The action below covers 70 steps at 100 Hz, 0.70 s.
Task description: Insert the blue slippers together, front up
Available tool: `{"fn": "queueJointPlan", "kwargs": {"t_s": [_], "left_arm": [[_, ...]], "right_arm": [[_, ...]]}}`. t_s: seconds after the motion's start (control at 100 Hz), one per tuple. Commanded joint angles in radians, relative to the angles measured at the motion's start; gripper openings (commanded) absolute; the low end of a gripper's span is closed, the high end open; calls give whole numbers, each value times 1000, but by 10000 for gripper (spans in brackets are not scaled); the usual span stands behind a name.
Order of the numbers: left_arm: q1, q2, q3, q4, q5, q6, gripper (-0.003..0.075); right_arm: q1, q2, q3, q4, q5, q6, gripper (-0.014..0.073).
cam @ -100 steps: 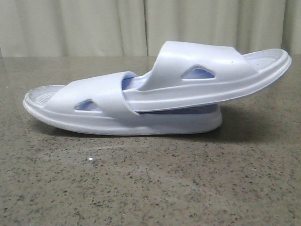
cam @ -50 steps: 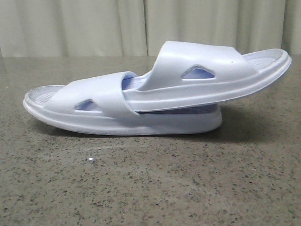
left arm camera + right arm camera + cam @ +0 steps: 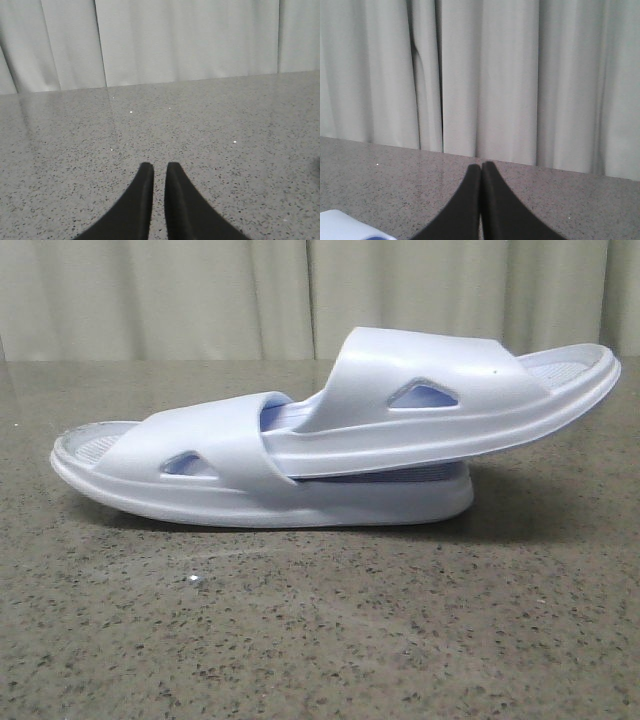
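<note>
You see the pale blue-white moulded foam slippers (image 3: 330, 430) nested on the speckled grey stone table (image 3: 320, 630): the upper slipper's end is tucked under the lower's strap. Your left gripper (image 3: 159, 172) is almost closed and empty; your right gripper (image 3: 481, 167) is clenched, empty, a slipper corner nearby.

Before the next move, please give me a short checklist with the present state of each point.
1. Upper slipper toe pushed under the strap of the lower slipper: ok.
2. Both straps face up: ok.
3. Lower slipper flat on table: ok.
4. Left end effector holds nothing, fingers nearly closed: ok.
5. Right end effector shut, empty: ok.
6. Insertion depth sufficient: cannot tell.
</note>
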Motion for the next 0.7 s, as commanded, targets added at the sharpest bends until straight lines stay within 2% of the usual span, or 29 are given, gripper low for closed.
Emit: {"fn": "queueJointPlan", "kwargs": {"t_s": [0.0,0.12,0.2,0.29,0.3,0.31,0.41,0.47,0.48,0.52,0.56,0.62,0.69], "left_arm": [[2,-29,9,0,-68,-12,16],[2,-29,9,0,-68,-12,16],[2,-29,9,0,-68,-12,16],[2,-29,9,0,-68,-12,16],[2,-29,9,0,-68,-12,16],[2,-29,9,0,-68,-12,16],[2,-29,9,0,-68,-12,16],[2,-29,9,0,-68,-12,16],[2,-29,9,0,-68,-12,16],[2,-29,9,0,-68,-12,16],[2,-29,9,0,-68,-12,16],[2,-29,9,0,-68,-12,16],[2,-29,9,0,-68,-12,16]], "right_arm": [[2,13,-25,0,-13,-14,-107],[2,4,-25,-25,2,15,-107],[2,4,-25,-143,2,165,-107],[2,4,-25,-358,2,384,-107],[2,4,-25,-396,2,445,-107],[2,4,-25,-416,2,445,-107],[2,4,-25,-683,2,745,-107],[2,4,-25,-904,2,944,-107],[2,4,-25,-904,2,968,-107],[2,4,-22,-1078,0,1113,-107],[2,4,-17,-1181,-5,1221,-107],[2,4,-3,-1267,-18,1320,-107],[2,4,25,-1269,-46,1322,-107]]}}
